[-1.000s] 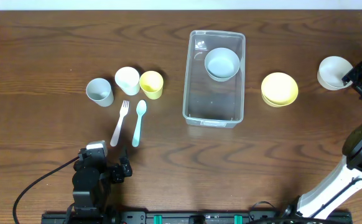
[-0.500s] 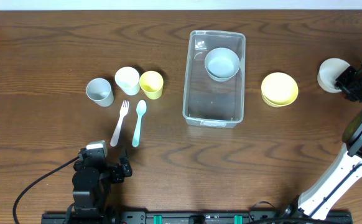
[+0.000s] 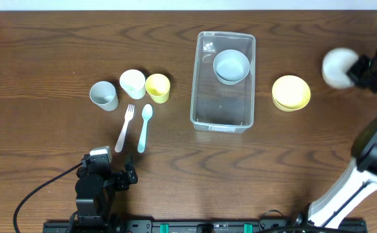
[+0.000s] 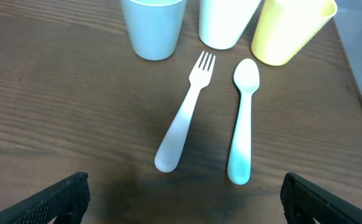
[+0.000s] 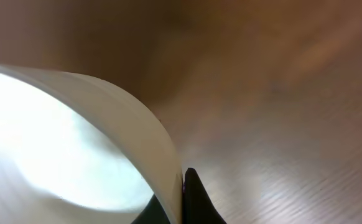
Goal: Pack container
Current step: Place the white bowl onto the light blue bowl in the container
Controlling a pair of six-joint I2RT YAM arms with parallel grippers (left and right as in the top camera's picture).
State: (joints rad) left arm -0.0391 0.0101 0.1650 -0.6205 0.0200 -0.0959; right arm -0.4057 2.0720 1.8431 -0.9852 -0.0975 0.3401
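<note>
Clenched right claw [image 3: 362, 68] on white bowl [image 3: 336, 66] rim.
Pinch seen from right wrist and overhead; released left claw [image 4: 187, 202] behind fork [image 4: 184, 121].

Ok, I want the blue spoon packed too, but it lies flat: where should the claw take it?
Probably the handle's broad end, pinched across its width, the open left claw coming straight down. The spoon lies flat, and that end is farthest from the yellow cup and clear of the fork.
</note>
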